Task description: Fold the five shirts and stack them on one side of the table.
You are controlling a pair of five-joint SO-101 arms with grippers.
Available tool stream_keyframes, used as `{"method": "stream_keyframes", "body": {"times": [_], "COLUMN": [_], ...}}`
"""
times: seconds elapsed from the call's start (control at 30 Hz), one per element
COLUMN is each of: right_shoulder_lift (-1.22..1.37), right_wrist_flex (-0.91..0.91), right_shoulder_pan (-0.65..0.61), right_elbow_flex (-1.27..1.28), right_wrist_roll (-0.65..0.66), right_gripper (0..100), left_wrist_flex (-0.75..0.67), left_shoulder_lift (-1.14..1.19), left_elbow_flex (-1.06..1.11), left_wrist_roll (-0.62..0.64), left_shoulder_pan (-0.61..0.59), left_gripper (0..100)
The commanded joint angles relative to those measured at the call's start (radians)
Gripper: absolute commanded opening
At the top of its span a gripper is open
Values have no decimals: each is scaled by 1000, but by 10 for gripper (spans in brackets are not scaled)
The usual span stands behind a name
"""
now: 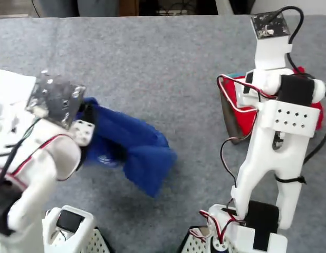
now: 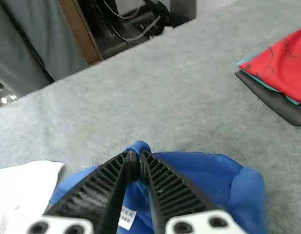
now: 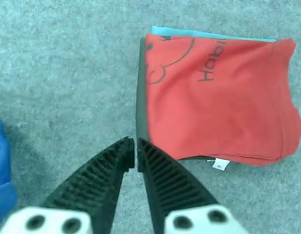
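Blue shirt, pinched in left gripper (jaws together); red shirt by right gripper

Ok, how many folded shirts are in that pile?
3: a red printed shirt on top, a teal shirt edging out beneath, a dark grey shirt at the bottom. Others may be hidden.

partial dark lettering on red shirt, small white tag unreadable

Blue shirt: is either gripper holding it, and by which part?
The left gripper is shut on the blue shirt, pinching a bunched fold of fabric at one end. The right gripper, shut, holds nothing.
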Motion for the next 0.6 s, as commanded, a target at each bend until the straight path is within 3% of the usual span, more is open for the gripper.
{"method": "stream_keyframes", "body": {"times": [0.0,0.2,0.43,0.57], "right_shoulder_lift": [-35,-35,-35,-35], "right_wrist_flex": [3,132,37,-123], "right_shoulder_pan": [-25,-158,-537,-746], "right_elbow_flex": [1,25,358,565], "right_wrist_roll": [-9,-2,-5,-9], "right_gripper": [119,342,357,357], "left_wrist_flex": [6,-6,-308,-364], "left_shoulder_lift": [32,49,52,44], "left_elbow_flex": [15,150,524,644], "left_wrist_roll": [21,21,21,0], "left_shoulder_pan": [-71,-383,-611,-762], "left_gripper": [30,180,202,202]}}
